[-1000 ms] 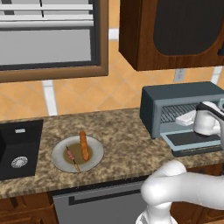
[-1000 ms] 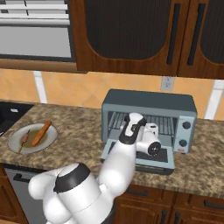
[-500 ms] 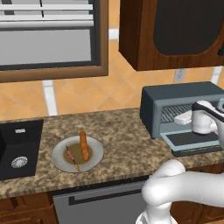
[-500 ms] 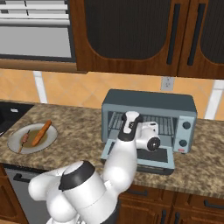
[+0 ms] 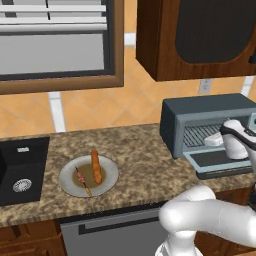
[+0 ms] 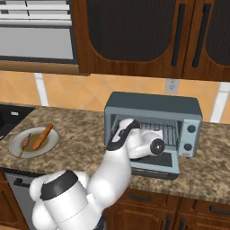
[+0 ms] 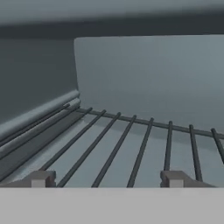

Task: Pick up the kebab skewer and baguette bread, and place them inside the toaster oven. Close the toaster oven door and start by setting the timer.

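So here's the catch: my gripper (image 7: 107, 178) is poking into the mouth of the oven (image 6: 152, 123), while the skewer (image 5: 83, 181) and the baguette (image 5: 96, 166) sit on the plate (image 5: 109, 181), well off to my left along the counter (image 5: 135, 155). Both lie side by side, with a gap between them, long axes running roughly away from me toward the wall, the skewer on the sink (image 5: 20, 167) side and angled a bit more. Jaws are spread wide with nothing between them; in the hand view the two tips frame bare rack (image 7: 131, 144) wires and the oven's back wall. The door (image 6: 157, 162) is dropped flat in front, so the oven's ready to load. Arm pose: it reaches forward and right from the base, elbow bent, wrist about level with the opening, hand pointing into the cavity over the door. My read is nothing's been picked yet, so the next move has to back out over the door and swing left to the plate, then come down with the jaws across whichever piece I take first.
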Robot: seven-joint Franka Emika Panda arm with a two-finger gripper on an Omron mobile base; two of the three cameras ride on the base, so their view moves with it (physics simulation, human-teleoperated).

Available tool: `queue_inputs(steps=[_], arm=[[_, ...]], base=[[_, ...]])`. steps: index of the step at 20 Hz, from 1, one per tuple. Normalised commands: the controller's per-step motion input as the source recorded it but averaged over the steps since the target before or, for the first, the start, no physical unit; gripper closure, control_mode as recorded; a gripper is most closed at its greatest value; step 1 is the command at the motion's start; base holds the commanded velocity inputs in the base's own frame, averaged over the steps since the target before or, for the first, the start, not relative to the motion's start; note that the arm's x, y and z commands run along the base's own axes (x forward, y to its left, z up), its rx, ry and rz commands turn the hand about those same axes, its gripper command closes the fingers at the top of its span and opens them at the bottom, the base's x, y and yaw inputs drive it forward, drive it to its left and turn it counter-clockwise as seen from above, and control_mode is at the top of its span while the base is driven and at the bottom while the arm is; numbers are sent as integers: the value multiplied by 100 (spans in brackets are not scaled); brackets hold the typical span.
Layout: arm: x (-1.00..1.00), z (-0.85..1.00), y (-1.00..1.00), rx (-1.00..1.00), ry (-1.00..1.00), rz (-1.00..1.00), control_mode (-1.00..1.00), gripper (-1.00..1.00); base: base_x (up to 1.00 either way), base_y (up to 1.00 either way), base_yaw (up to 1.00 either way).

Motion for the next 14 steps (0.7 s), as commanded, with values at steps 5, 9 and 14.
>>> queue_inputs(steps=[5,9,14], arm=[[-97,-45,-23,-8,23,-1,-100,-100],[-93,-41,-36,-9,27,0,-100,-100],[-90,-1,-53,-6,26,0,-100,-100]], base=[[0,0,0],[0,0,0],[0,0,0]])
